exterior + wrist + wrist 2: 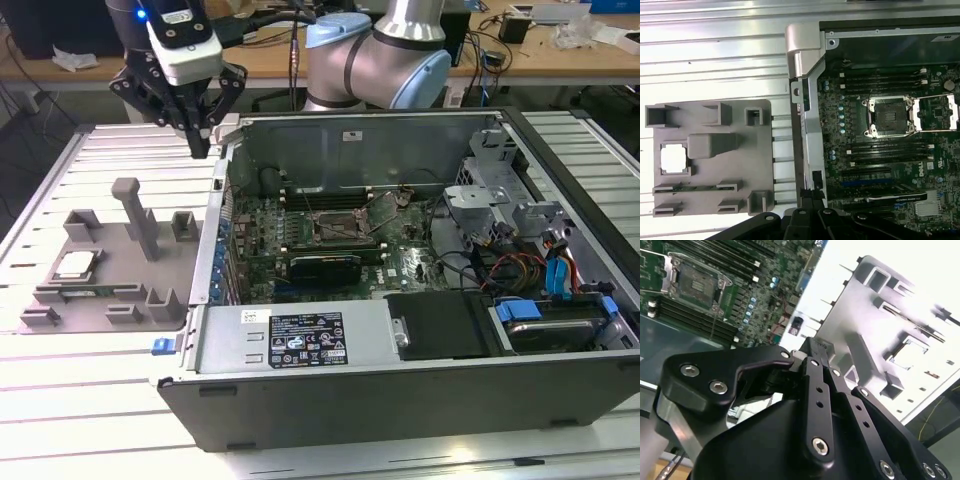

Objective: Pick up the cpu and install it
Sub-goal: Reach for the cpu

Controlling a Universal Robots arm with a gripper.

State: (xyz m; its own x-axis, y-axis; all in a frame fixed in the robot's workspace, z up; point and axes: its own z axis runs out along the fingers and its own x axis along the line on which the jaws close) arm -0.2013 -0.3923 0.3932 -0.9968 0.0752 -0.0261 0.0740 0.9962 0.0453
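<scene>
The cpu (75,265), a pale silver square, lies in a pocket of the grey holder block (120,250) on the table at the exterior view's left; it also shows in the first wrist view (674,160) and, washed out, in the second (907,352). My gripper (200,148) hangs shut and empty above the table, over the gap between the holder and the computer case wall (215,230). Its tips (816,347) (816,179) meet with nothing between them. The black-framed socket (345,225) (888,116) (696,285) on the motherboard stands with its metal frame lifted.
The open case (400,370) holds memory slots (880,80), a drive bay (555,325) and cables (510,270) at the exterior view's right. A green memory stick (695,188) lies in the holder, and a grey post (135,215) rises from it. The slatted metal table (60,380) runs round both.
</scene>
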